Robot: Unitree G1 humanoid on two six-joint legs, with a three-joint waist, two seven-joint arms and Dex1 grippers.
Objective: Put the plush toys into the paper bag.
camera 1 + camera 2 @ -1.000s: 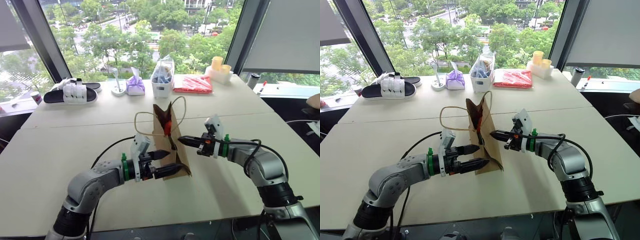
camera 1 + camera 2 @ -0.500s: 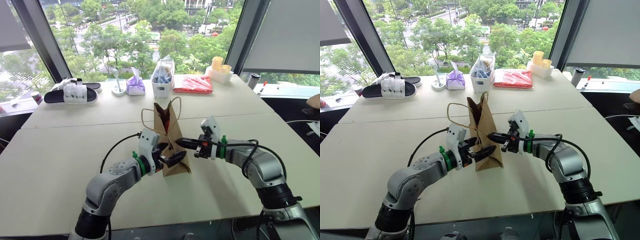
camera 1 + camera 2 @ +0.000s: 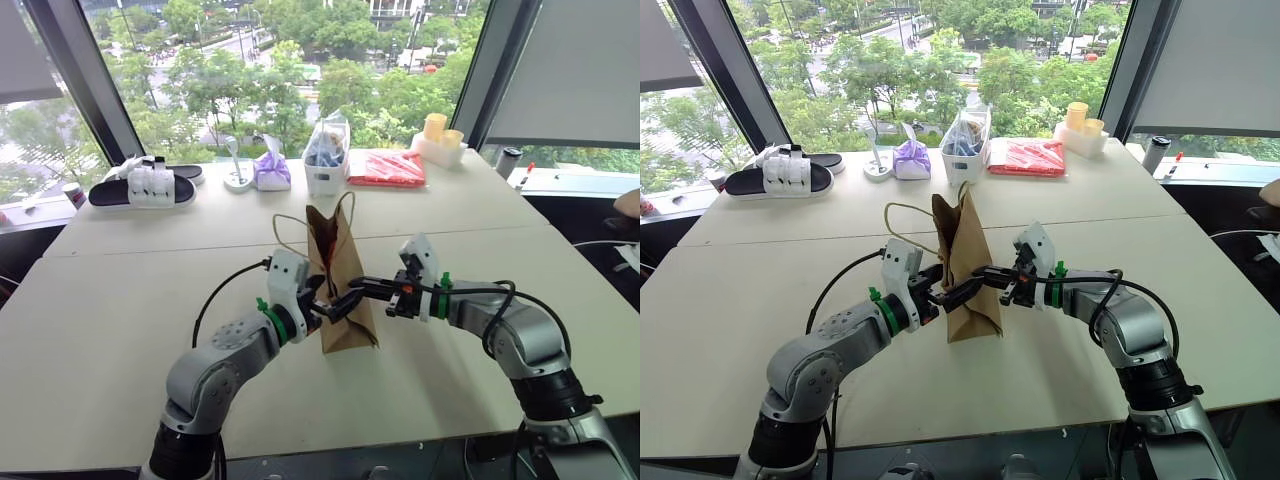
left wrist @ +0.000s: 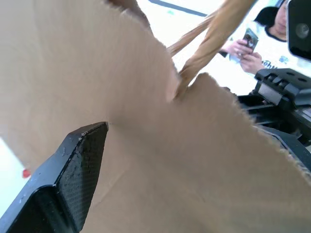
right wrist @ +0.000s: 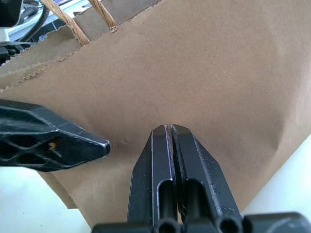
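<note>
While upright on the table (image 3: 120, 310), paper bag (image 3: 343, 290) between spread left tool (image 3: 335, 300) and pressed-together right tool (image 3: 362, 290).

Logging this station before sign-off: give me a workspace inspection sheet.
Surface: pale table.
Job's things: paper bag upright mid-table, something red inside its mouth; plush toys nothing seen outside it.
Clutter, far edge: sandal, purple pouch, clear bag, red packet, yellow cups.
Grippers: left gripper open at the bag; right gripper shut, tips against the bag's side.
Cables: black cable on table.
Surroundings: window, trees; person with phone.
</note>
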